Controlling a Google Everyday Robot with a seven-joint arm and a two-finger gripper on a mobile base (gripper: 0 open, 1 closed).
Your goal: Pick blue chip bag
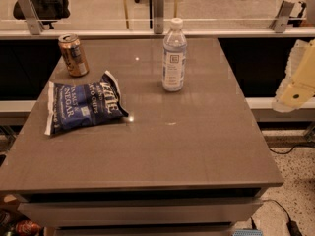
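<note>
Bag (83, 107) is seen lying flat on the left part of the table (197, 146), just in front of the can (73, 55), with the bottle (174, 55) upright further right. The gripper (297, 80) is seen at the right edge, off the table and well apart from the bag; its state cannot be told.

Blue chip bag (83, 104) on table (192, 146); end effector (295, 85) hangs far right.

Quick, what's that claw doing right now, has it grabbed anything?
Claw: at the right edge, beside the table; open or closed cannot be told. The blue chip bag lies on the table, untouched.
</note>
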